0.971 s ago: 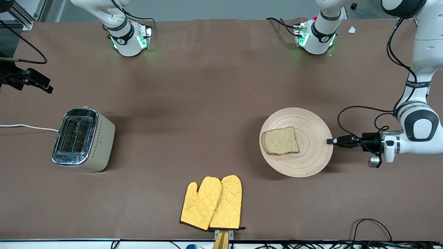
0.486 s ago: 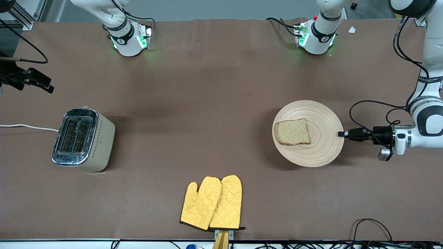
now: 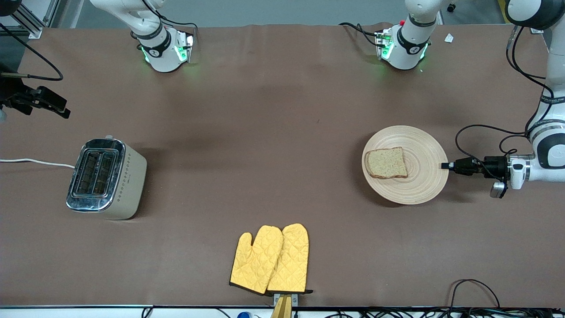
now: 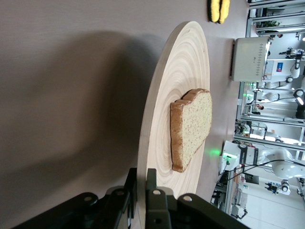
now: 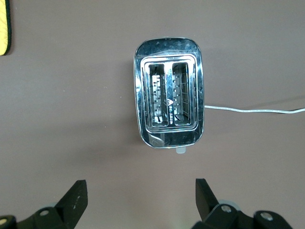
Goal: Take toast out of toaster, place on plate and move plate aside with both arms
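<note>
At the frame's left edge, the right gripper [image 3: 59,111] is spread wide above the toaster [image 3: 106,178]. At right, the toast [image 3: 386,163] is carried on the plate [image 3: 426,176], whose rim is clamped by the left gripper [image 3: 446,165].

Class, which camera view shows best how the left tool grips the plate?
The left wrist view: the left tool is shut on the plate rim, seen close, with the toast on top. The front view shows the same grip from above, small, at the plate's edge toward the left arm's end. The right wrist view shows neither.
</note>
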Controlling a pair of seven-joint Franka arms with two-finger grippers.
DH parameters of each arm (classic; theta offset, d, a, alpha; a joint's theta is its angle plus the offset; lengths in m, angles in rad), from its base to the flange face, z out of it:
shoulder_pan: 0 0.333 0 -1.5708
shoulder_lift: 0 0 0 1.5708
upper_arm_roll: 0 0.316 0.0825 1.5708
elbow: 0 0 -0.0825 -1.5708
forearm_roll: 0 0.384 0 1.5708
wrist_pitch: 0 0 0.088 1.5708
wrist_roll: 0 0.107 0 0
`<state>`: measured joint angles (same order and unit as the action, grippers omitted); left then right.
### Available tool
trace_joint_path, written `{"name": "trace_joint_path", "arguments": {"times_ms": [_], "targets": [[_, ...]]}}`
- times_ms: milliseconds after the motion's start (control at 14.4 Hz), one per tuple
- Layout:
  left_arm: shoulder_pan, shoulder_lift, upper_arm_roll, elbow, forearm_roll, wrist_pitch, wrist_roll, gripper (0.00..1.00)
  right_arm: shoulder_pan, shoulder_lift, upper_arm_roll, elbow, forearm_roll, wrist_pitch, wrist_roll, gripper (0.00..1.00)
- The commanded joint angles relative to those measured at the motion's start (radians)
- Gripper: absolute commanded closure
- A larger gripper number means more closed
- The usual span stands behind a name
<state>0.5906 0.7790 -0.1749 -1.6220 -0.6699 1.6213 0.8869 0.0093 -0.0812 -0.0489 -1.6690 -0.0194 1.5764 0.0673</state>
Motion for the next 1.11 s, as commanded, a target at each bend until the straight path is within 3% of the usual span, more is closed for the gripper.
{"name": "trace_joint_path", "arguments": {"times_ms": [0,278,416,486,555,624,833,1041], "targets": [[0.038,0.058,-0.006,0.068,0.006,-0.009,0.011,1.0,-0.008,-0.023,0.009,-0.025,0.004,-0.001,-0.012,0.0],[0.041,0.068,-0.006,0.077,0.013,0.046,-0.005,0.96,-0.009,-0.023,0.009,-0.023,0.004,-0.003,-0.012,0.0],[0.04,0.068,-0.006,0.083,0.006,0.046,-0.02,0.86,-0.008,-0.023,0.009,-0.023,0.004,-0.003,-0.012,0.0],[0.04,0.066,-0.006,0.083,0.004,0.046,-0.044,0.66,-0.008,-0.023,0.009,-0.023,0.004,-0.003,-0.012,0.0],[0.04,0.062,-0.006,0.083,0.004,0.046,-0.052,0.12,-0.008,-0.025,0.009,-0.023,0.004,-0.003,-0.012,0.0],[0.04,0.056,-0.009,0.086,0.004,0.046,-0.052,0.0,-0.008,-0.023,0.008,-0.023,0.004,-0.003,-0.012,0.0],[0.028,0.034,-0.018,0.193,0.016,0.043,-0.107,0.0,-0.009,-0.023,0.008,-0.023,0.004,-0.004,-0.012,0.0],[-0.032,-0.061,-0.023,0.212,0.035,0.04,-0.228,0.0,-0.009,-0.023,0.007,-0.023,0.004,-0.004,-0.012,0.0]]}}
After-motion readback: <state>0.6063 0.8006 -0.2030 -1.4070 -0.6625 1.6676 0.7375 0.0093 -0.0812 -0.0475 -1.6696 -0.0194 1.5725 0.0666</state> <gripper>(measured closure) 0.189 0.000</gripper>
